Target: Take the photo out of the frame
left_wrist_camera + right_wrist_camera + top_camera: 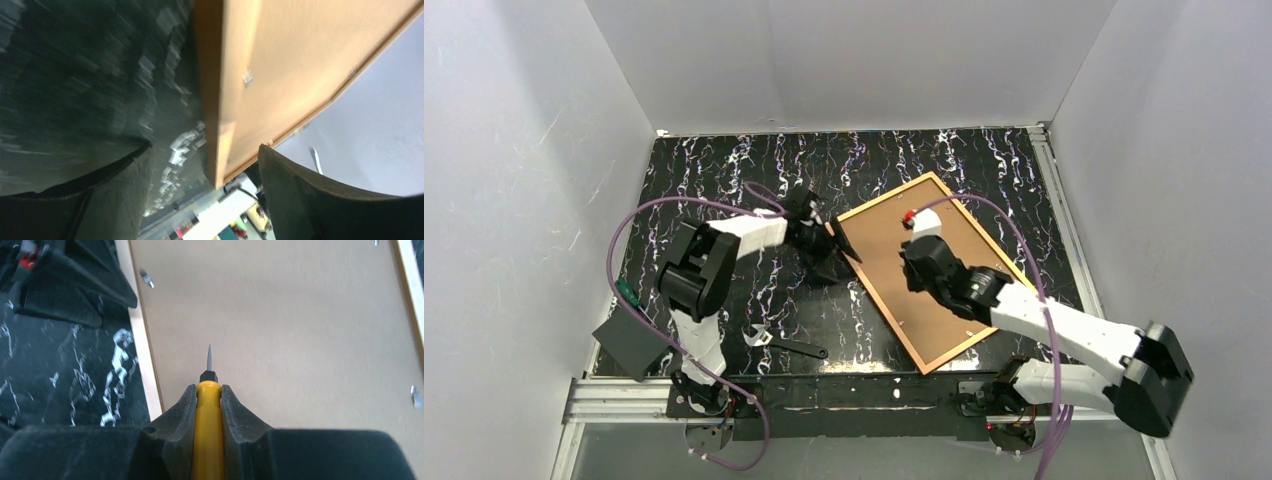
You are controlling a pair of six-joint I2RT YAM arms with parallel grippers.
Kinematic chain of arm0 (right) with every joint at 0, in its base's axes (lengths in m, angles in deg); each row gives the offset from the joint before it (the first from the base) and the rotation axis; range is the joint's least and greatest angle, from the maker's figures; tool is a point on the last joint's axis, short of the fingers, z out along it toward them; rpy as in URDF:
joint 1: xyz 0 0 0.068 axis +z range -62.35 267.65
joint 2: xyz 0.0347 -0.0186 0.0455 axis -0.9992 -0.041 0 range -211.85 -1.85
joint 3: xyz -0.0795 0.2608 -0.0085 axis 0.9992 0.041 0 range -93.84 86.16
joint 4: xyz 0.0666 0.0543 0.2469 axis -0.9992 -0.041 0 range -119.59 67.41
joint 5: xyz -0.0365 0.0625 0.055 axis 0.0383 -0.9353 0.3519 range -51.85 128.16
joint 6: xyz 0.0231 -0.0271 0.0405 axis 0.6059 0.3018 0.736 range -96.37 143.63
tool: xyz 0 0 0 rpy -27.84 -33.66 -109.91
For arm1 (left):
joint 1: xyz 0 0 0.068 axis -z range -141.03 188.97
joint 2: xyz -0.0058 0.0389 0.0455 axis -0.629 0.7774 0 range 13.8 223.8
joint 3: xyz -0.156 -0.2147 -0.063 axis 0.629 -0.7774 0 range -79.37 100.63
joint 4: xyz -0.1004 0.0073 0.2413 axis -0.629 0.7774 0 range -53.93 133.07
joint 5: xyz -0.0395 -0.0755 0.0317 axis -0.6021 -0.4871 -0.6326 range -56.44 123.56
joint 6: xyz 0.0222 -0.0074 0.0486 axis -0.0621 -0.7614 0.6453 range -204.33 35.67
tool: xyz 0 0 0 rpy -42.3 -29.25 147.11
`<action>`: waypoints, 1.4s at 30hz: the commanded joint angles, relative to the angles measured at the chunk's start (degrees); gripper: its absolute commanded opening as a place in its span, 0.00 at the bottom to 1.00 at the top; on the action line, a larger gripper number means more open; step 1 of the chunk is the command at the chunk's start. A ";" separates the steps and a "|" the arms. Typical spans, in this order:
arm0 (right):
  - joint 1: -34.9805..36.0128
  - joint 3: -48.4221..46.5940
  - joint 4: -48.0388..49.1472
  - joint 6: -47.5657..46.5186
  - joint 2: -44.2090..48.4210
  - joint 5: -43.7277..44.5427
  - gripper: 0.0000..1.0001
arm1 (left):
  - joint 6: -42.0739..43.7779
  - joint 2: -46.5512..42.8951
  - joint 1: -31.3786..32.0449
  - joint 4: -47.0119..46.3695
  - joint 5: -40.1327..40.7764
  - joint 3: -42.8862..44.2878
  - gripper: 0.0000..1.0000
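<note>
Picture frame face-down on the marble table, one gripper at its corner, the other holding a screwdriver over its back.

The black, white-veined table point(724, 170) carries the orange-brown wooden frame point(886, 196), which lies skewed right of centre with its back up. The photo point(894, 290) sits inside it, and only its plain tan backing board shows. The left gripper point(205, 147) is at the frame's left corner with its fingers point(325, 200) spread wide, the corner in the gap between them. The right gripper point(208, 387) hangs over the board, fingers clamped on a yellow-handled screwdriver point(207, 430); whether its thin tip touches the board I cannot tell. A wrench point(784, 343) lies near the left arm's base, apart from the frame. Small metal tabs point(146, 277) sit along the board's edges.
</note>
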 commanded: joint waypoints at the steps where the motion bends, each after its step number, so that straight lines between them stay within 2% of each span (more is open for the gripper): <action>1: -0.15 5.60 -8.38 9.80 11.50 -1.47 0.01 | -11.61 -6.78 11.57 -11.11 7.87 -12.18 0.72; 4: -0.15 7.19 -11.31 12.33 16.36 -2.47 0.01 | -13.44 -7.06 16.34 -14.87 13.76 -14.98 0.69; 7: -0.17 8.48 -14.13 13.98 19.41 -3.21 0.01 | -16.84 -5.25 18.84 -19.06 15.98 -16.70 0.65; 8: -0.17 8.77 -15.13 14.42 20.42 -3.56 0.01 | -17.93 -4.76 19.26 -19.50 16.80 -17.34 0.60; 11: -0.13 9.74 -16.96 14.58 23.09 -4.79 0.01 | -19.71 -4.57 19.54 -19.87 19.86 -19.95 0.35; 12: -0.19 10.16 -17.09 14.66 23.86 -5.13 0.01 | -19.53 -4.96 19.54 -19.24 20.87 -20.67 0.31; 16: -0.19 10.55 -16.80 14.58 25.03 -8.37 0.01 | -12.43 -4.42 18.66 -11.74 21.89 -17.52 0.23; 19: -0.10 10.93 -14.55 13.78 23.38 -11.84 0.01 | -7.99 -2.27 15.91 -8.59 19.91 -15.23 0.10; 21: -0.07 10.92 -13.17 13.53 21.13 -13.93 0.01 | -5.95 -0.66 11.58 -6.00 17.11 -13.57 0.04; 23: -0.03 10.88 -11.43 13.25 18.19 -15.77 0.01 | -1.98 0.43 8.65 -4.49 15.48 -12.03 0.03; 26: 0.54 10.65 -8.35 12.74 12.79 -17.01 0.01 | 6.39 2.55 5.19 3.70 14.01 -6.66 0.02; 28: 1.15 10.01 -5.82 12.12 9.68 -17.70 0.01 | 8.40 3.52 3.36 6.38 12.71 -4.25 0.02; 34: 3.40 3.65 -2.16 8.93 -0.91 -15.41 0.01 | 9.58 4.90 0.15 7.87 10.97 -1.92 0.00; 42: 7.74 -1.96 -0.59 7.03 -11.06 -8.58 0.01 | 7.96 6.37 -0.31 7.73 9.39 -1.25 0.00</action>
